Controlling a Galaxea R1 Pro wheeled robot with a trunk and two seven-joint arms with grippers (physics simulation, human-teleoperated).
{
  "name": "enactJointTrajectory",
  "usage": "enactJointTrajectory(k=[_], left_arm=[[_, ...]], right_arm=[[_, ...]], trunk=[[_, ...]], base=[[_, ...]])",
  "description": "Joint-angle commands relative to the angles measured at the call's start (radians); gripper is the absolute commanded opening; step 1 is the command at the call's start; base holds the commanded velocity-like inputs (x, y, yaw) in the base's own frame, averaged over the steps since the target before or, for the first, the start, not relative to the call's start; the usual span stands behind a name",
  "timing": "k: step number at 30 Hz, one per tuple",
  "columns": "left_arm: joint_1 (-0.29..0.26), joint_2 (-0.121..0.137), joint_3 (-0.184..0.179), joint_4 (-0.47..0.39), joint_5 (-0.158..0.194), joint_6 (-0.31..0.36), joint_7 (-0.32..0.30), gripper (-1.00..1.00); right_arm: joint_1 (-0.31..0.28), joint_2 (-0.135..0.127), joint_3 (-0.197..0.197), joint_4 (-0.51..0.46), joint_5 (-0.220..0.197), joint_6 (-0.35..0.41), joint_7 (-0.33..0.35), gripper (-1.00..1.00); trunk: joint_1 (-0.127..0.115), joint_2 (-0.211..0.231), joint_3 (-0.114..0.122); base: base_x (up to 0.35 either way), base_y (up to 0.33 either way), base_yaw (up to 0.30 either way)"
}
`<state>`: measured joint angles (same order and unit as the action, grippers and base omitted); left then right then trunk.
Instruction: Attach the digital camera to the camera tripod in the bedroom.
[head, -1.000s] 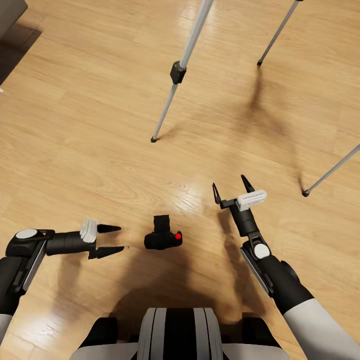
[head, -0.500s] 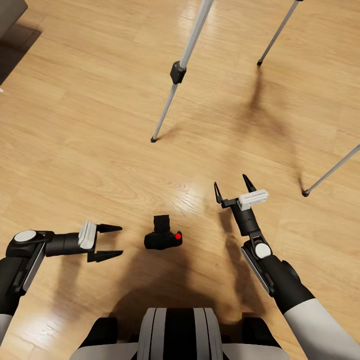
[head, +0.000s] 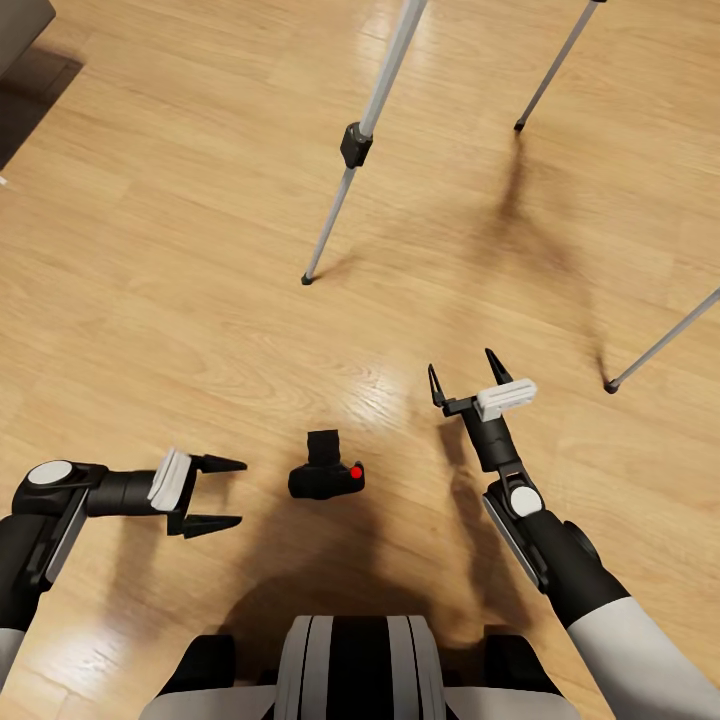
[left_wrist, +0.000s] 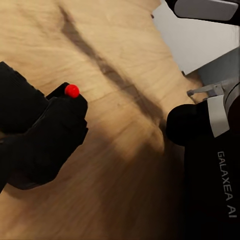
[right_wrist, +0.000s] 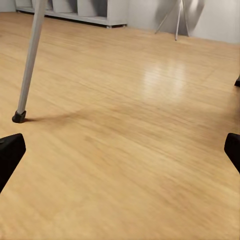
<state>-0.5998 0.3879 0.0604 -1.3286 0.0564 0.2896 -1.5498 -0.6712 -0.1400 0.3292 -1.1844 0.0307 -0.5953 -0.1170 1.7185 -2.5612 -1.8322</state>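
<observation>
The digital camera (head: 325, 472) lies on the light wood floor in front of my base, black with a red button; the left wrist view has the digital camera (left_wrist: 40, 135) close up. My left gripper (head: 218, 494) is open just to its left, fingers pointing at it, a short gap away. My right gripper (head: 464, 368) hovers open to the camera's right and farther forward, holding nothing. Three silver legs of the camera tripod (head: 375, 100) stand on the floor ahead; its head is out of view. In the right wrist view one leg of the camera tripod (right_wrist: 29, 60) ends in a black foot.
A dark grey furniture corner (head: 20, 25) sits at the far left. White cube shelves (right_wrist: 75, 11) line the wall in the right wrist view. My base (head: 355, 665) is just behind the camera. Open wood floor lies between the tripod legs.
My left gripper has drawn back a little to the left and toward my base, and its fingers have spread slightly wider. The right gripper, camera and tripod have stayed put.
</observation>
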Motion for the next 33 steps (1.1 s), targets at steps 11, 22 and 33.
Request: enactJointTrajectory(k=[11,22,33], left_arm=[[0.0,0.0,0.001,-0.001,-0.001,0.011,-0.01,1.0],[0.0,0.0,0.001,-0.003,-0.001,0.014,-0.01,1.0],[0.0,0.0,0.002,-0.005,-0.001,0.016,-0.009,1.0]], right_arm=[[-0.001,-0.001,0.004,0.0,0.003,-0.003,-0.009,1.0],[-0.001,-0.001,0.005,0.0,0.003,-0.003,-0.009,1.0],[-0.001,-0.001,0.005,0.0,0.003,-0.002,-0.009,1.0]], trunk=[[0.001,-0.001,0.0],[0.004,-0.003,0.0],[0.007,-0.004,0.0]], base=[[0.0,0.0,0.0],[0.0,0.0,0.0],[0.0,0.0,0.0]])
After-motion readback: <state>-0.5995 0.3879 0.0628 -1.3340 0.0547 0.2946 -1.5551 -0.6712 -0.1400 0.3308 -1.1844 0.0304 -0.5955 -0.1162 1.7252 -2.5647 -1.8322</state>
